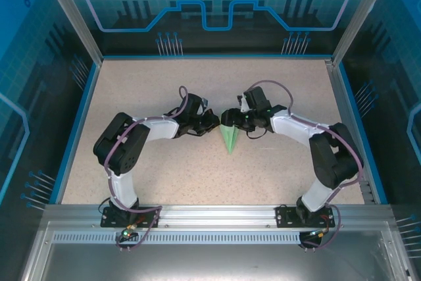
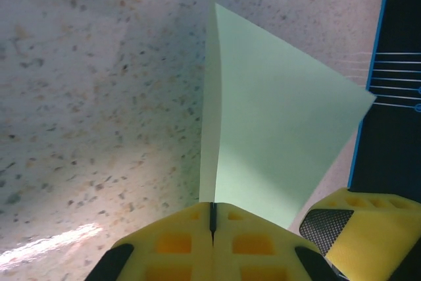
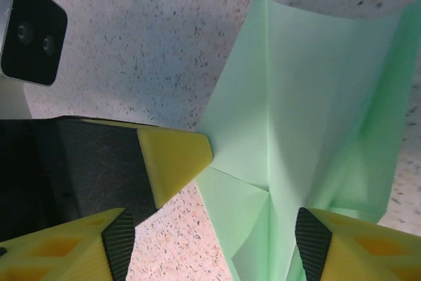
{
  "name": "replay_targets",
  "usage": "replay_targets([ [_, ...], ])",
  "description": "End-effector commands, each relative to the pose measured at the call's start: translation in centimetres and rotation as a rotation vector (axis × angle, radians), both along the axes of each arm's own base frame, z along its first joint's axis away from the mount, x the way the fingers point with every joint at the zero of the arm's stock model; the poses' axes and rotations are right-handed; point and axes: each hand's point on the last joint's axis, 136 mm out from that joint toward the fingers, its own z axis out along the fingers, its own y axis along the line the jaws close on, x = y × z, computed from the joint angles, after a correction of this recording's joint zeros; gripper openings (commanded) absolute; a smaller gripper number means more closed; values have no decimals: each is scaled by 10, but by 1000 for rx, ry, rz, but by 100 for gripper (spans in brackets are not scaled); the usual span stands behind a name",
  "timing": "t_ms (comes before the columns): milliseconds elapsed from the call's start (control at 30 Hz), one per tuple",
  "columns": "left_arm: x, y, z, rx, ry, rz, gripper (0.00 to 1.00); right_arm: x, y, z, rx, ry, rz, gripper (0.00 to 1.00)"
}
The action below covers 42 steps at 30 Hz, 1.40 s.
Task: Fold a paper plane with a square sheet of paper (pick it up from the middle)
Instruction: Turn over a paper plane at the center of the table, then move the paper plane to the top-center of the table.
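The paper plane [image 1: 229,137] lay near the middle of the counter [image 1: 151,90], already folded into a slim dart. In the overhead view its sharp tip pointed to 6 o'clock and its wide end sat at 12 o'clock, between the two arms. The left tool [image 2: 212,220] was clamped on the paper. In its own wrist view the sheet rose straight out of the seam between its yellow pads [image 2: 177,241], with one wing spreading toward 2 o'clock. The right tool [image 3: 214,235] stood wide, its fingers at 7 and 5 o'clock of its wrist view, straddling the plane's body. Whether they touched the paper could not be told. At 9 o'clock in that view, the left tool's tip met the paper's edge.

The folding looked nearly complete. The step in hand seemed to be setting the last wing folds while the left tool anchored the plane. The next move probably called for the right tool to close squarely on the middle fold. It would need to do so gently, since thin paper could buckle or slip out of the other pinch.
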Motion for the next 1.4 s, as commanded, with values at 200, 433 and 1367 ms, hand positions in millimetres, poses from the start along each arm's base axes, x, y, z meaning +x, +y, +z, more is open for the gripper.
replay_targets([
  [200, -3, 14, -20, 60, 12, 18, 0, 4, 10, -11, -57, 28, -15, 67],
  [433, -4, 19, -31, 96, 37, 29, 0, 1, 1, -13, -97, 32, -41, 68],
  [1367, -7, 25, -49, 143, 81, 40, 0, -8, -7, -48, -65, 41, -65, 90],
])
